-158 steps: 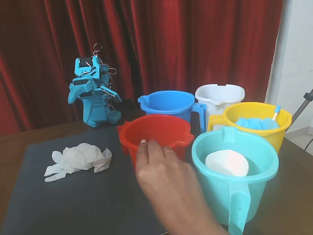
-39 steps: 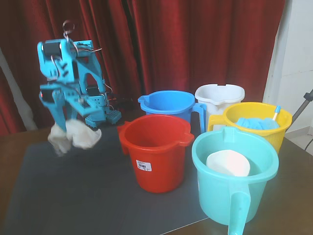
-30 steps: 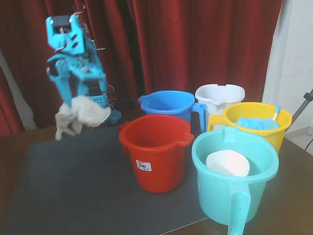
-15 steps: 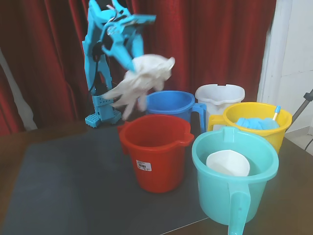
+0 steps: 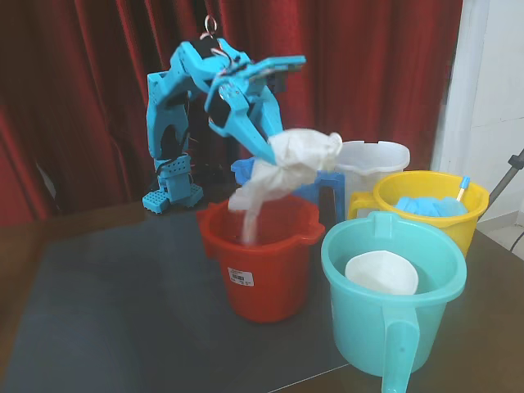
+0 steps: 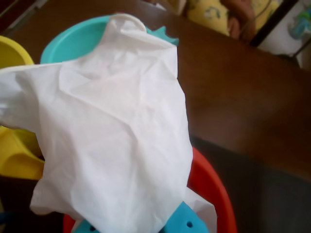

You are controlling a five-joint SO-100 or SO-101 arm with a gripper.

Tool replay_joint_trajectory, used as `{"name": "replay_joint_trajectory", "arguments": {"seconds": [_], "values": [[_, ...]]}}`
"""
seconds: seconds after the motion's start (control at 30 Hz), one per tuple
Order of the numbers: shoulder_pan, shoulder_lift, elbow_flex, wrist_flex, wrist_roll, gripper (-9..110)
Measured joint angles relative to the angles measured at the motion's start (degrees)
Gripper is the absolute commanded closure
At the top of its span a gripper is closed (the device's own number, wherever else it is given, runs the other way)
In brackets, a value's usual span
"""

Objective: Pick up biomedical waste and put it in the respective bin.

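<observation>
Fixed view first. Gloves [image 5: 291, 168] hung in the air over the red bin [image 5: 260, 254], pinched in the gripper [image 5: 277, 150] of the blue arm [image 5: 176, 106]. Floppy end [image 5: 248, 214] dangled down past the red rim. Half a second before: same gloves up higher and further left, not yet over the red bin. A second before: way over at the left, near the arm's base. So carried across fast, and now right above a bin. Probably close to letting go, if red is the right bin. Not dropped yet, though. Other bins stood around: blue bin [image 5: 319, 184] behind, white bin [image 5: 381, 160], yellow bin [image 5: 430, 201] with blue stuff inside, teal bin [image 5: 393, 307] with a white cup [image 5: 381, 273] in it. Blue bin mostly hidden behind the gloves. Fingertips hard to make out, wrapped in white.

Wrist view next. White gloves [image 6: 112, 141] filled about half the picture. Red bin rim [image 6: 214, 187] peeked out below, teal bin [image 6: 73, 41] above, yellow bin [image 6: 14, 150] at the left edge. Only small blue bits of the gripper [image 6: 181, 219] seen at the bottom, rest covered.
</observation>
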Motion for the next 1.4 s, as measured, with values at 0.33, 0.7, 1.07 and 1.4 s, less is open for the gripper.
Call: {"name": "replay_joint_trajectory", "arguments": {"seconds": [0.33, 0.7, 1.07, 1.4], "values": [[0.62, -2.29, 0.09, 0.97, -5.36, 98], [4.92, 13.36, 7.47, 11.16, -5.89, 85], [5.80, 32.17, 25.75, 18.02, -21.80, 87], [23.73, 81.74, 56.87, 23.73, -57.48, 99]]}}
